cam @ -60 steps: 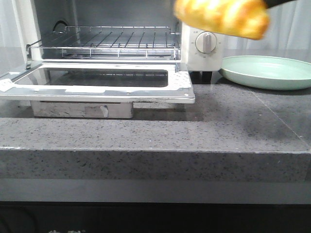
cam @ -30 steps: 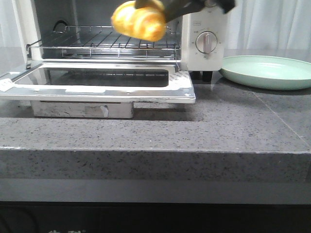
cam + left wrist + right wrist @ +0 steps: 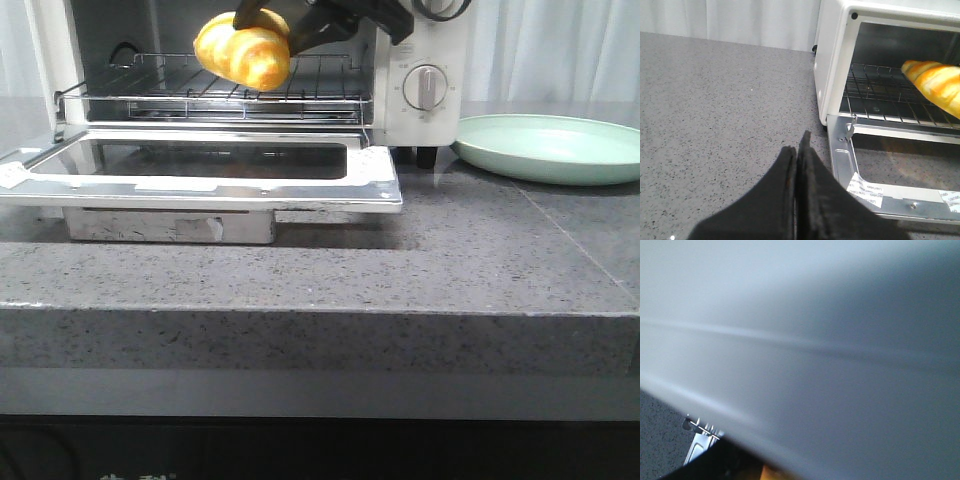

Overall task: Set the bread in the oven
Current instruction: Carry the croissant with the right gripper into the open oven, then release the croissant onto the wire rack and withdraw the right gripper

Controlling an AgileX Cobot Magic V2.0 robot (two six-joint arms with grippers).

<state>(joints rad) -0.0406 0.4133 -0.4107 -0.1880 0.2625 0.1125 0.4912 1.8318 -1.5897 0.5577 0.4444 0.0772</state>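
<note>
Small print on white stickers on the oven door frame, too blurred to read

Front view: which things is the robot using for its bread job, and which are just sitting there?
Part of the job:
bread, held in the right gripper
oven, door open, with its wire rack

Just sitting there:
green plate, empty
left gripper, shut, holding nothing

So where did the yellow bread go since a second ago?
The right gripper, shut on the bread, carried it leftward and a little down, from beside the dial to above the wire rack at the oven mouth. It is not let go. The door, plate and left gripper look unchanged.
</note>
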